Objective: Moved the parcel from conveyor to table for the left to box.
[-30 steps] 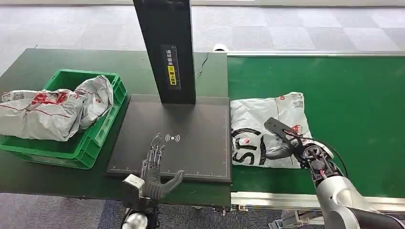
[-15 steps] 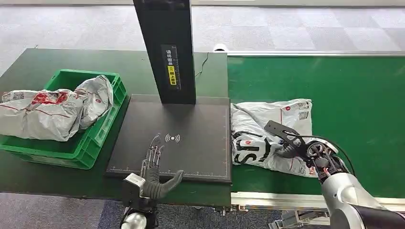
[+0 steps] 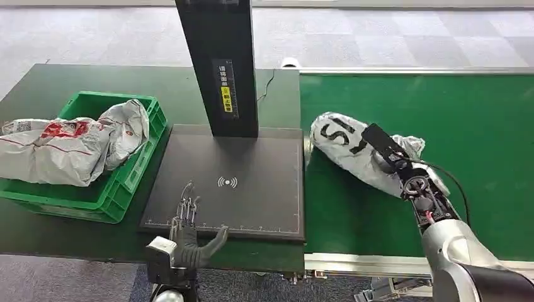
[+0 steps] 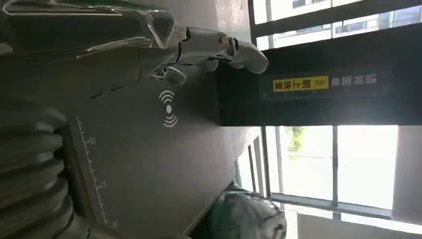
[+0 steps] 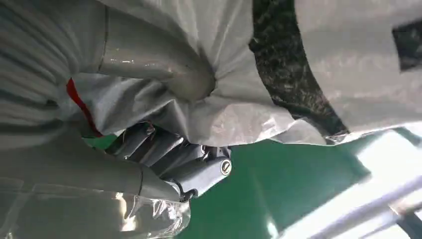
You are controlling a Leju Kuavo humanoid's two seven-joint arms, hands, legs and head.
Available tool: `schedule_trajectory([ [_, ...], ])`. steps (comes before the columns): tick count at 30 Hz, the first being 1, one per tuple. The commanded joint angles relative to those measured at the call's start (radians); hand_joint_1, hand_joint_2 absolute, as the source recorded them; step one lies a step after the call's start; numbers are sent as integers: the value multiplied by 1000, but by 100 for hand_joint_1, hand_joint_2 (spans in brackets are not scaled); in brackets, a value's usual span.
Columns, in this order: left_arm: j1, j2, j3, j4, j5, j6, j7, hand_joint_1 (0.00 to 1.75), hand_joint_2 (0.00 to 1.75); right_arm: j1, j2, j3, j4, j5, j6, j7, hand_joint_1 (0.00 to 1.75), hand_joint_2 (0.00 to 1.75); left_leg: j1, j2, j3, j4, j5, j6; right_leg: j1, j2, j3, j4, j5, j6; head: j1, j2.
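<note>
A white plastic parcel with black lettering hangs crumpled above the green conveyor belt, near its left edge. My right hand grips it from the right side; in the right wrist view the thumb presses into the parcel and the fingers curl under it. My left hand rests open at the front edge of the black scanning pad, fingers spread. In the left wrist view the fingers stretch out over the pad.
A green crate holding grey parcels stands on the dark table at the left. A black scanner post rises from the back of the pad. The belt's metal rim runs along the front.
My right hand has gripped the parcel, bunched it up and lifted it off the belt, carrying it back. My left hand has slid slightly to the left.
</note>
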Motion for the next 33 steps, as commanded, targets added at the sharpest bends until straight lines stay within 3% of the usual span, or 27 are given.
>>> schedule_trajectory([
  [1, 0, 23, 30, -36, 11, -5, -20, 0, 175, 226, 26, 46, -614, -217, -115, -75, 175, 175, 1, -1, 1, -2, 0, 0, 1, -1, 1, -2, 0, -1, 0, 0],
  [3, -10, 26, 37, -42, 16, -16, -30, 0, 175, 277, 17, 71, -715, -265, -130, -99, 175, 175, 0, -2, 0, -1, 0, 0, 0, -3, 0, -1, 0, 0, 0, 0],
  [7, -12, 27, 38, -43, 17, -17, -30, 0, 175, 278, 18, 76, -724, -267, -130, -95, 175, 175, -1, 0, 0, -1, 0, 0, 0, -1, 0, 0, 0, 0, 0, 0],
  [10, -19, 28, 56, -72, 7, -27, -36, 0, 175, 274, 25, 170, -750, -258, -111, -71, 175, 175, 0, 1, -1, -1, 0, 0, 0, 0, -1, 0, 0, -1, 0, 0],
  [11, -22, 24, 71, -93, -1, -30, -37, 0, 175, 256, 28, 248, -732, -244, -51, -63, 175, 175, 0, 1, -1, 0, 0, 0, 0, 0, -1, 0, 0, -1, 0, 0],
  [14, -29, 21, 98, -126, -14, -36, -28, 0, 175, 222, 80, 366, -647, -200, -51, -43, 175, 175, 0, 6, 0, -1, -1, 0, 0, 4, -2, 0, 1, -1, 0, 0],
  [19, -28, 21, 103, -127, -19, -35, -31, 0, 175, 211, 83, 394, -616, -211, -33, -59, 175, 175, 0, 2, 1, -1, 0, -1, 1, 1, 0, 0, 0, -1, 0, 0],
  [24, -42, 14, 168, -177, -18, -11, -31, 0, 175, 144, 237, 557, -395, -192, 28, -92, 175, 175, 0, 7, 1, -2, 0, -1, 1, 6, 0, 0, 2, 0, 0, 0],
  [28, -16, 4, 204, -236, -29, 2, -12, 0, 175, 152, 306, 645, -380, -204, 49, -105, 175, 175, 1, 10, 1, -1, 0, -2, 1, 8, -1, 1, 1, -1, 0, 0],
  [33, -12, -2, 210, -236, -34, 1, -11, 0, 175, 156, 286, 659, -405, -223, 54, -98, 175, 175, 1, 6, 1, -2, 0, -1, 2, 5, 0, 0, 0, -1, 0, 0],
])
